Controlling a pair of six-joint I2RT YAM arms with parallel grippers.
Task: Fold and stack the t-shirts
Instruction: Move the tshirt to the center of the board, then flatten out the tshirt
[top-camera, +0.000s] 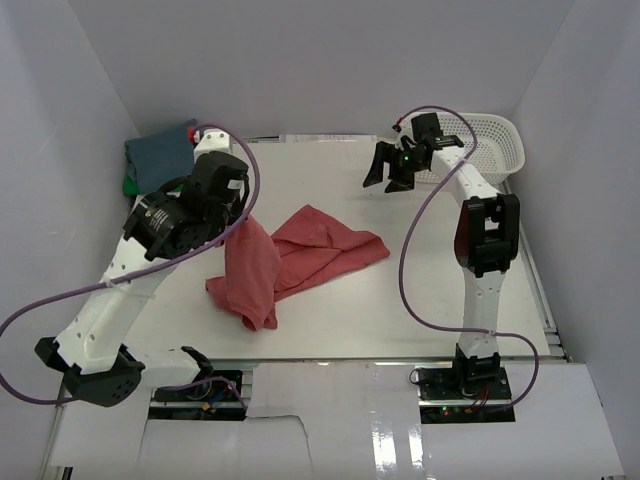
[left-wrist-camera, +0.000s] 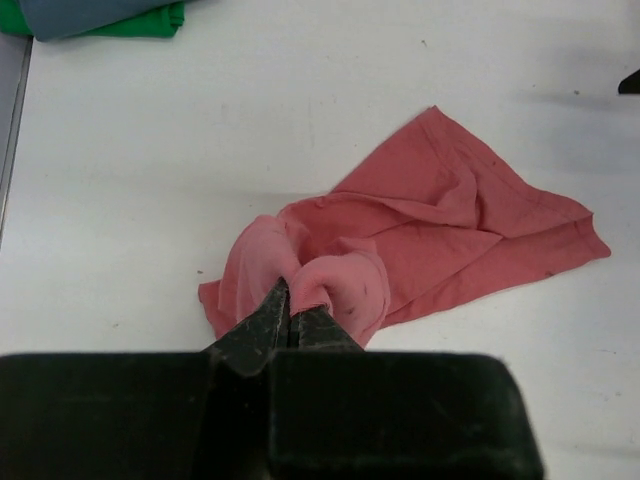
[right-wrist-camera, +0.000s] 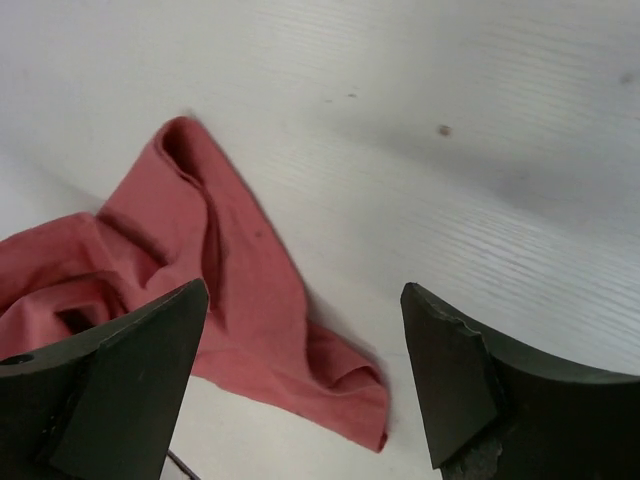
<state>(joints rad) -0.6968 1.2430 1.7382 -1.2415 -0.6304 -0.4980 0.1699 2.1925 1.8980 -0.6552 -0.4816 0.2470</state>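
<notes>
The coral-red t-shirt (top-camera: 300, 255) lies crumpled at the table's middle; part of it hangs up from the table. My left gripper (top-camera: 238, 222) is shut on a bunched fold of it (left-wrist-camera: 335, 285) and holds that fold lifted. The rest spreads to the right (left-wrist-camera: 450, 230). My right gripper (top-camera: 388, 172) is open and empty, raised above the table beyond the shirt's right end (right-wrist-camera: 230, 300). The slate-blue t-shirt (top-camera: 160, 153) lies folded on the bright green one (top-camera: 130, 186) at the back left; both show in the left wrist view's top corner (left-wrist-camera: 70, 12).
A white mesh basket (top-camera: 490, 145) stands at the back right corner behind the right arm. White walls close in the table on the left, back and right. Purple cables loop off both arms.
</notes>
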